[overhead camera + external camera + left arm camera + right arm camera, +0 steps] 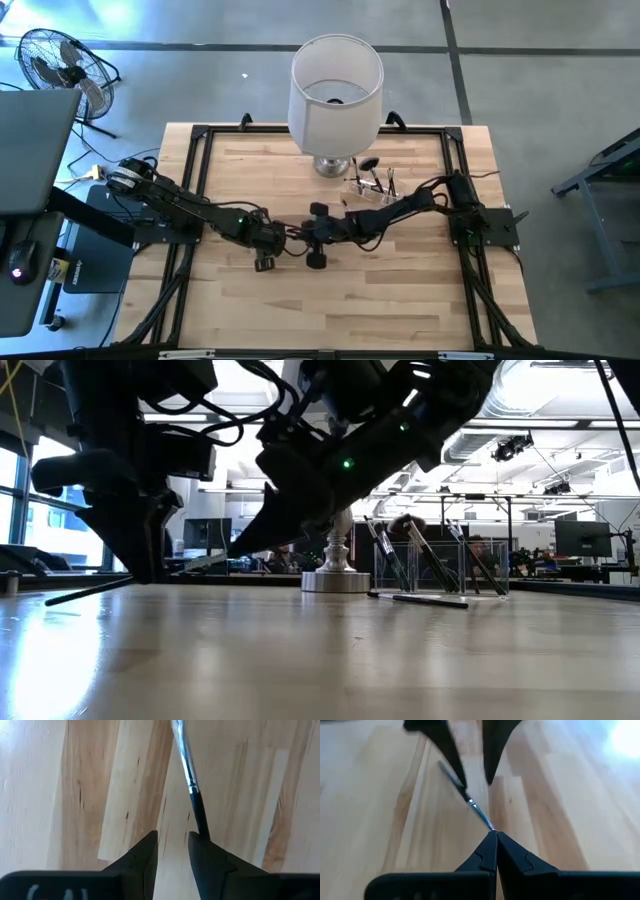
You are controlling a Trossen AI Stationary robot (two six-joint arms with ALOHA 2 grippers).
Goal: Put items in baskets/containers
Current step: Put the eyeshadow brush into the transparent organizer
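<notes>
A thin makeup brush (472, 807) with a silver ferrule and a dark handle hangs over the middle of the table, with my right gripper (493, 834) shut on it. My left gripper (172, 845) stands open right beside it, fingers pointing steeply down and nothing in the gap. In the left wrist view the brush (192, 790) runs past one finger. The clear holder (375, 183) stands at the far right by the lamp. Several brushes lean upright in the holder (440, 565). My right gripper pinches one end of the brush (489, 826) between the tips of its two fingers, slanting down from the table's right side. The brush points on away from the fingertips, lifted, sloping down toward its free end (60, 600) near the tabletop. My left gripper has the brush passing close by the outer side of one finger (202, 837); I cannot tell whether they touch.
A big white lampshade (335, 88) on a silver base (335, 578) stands at the far middle of the table. One loose brush (420, 598) lies on the table in front of the holder. Bare wood stretches toward the near edge.
</notes>
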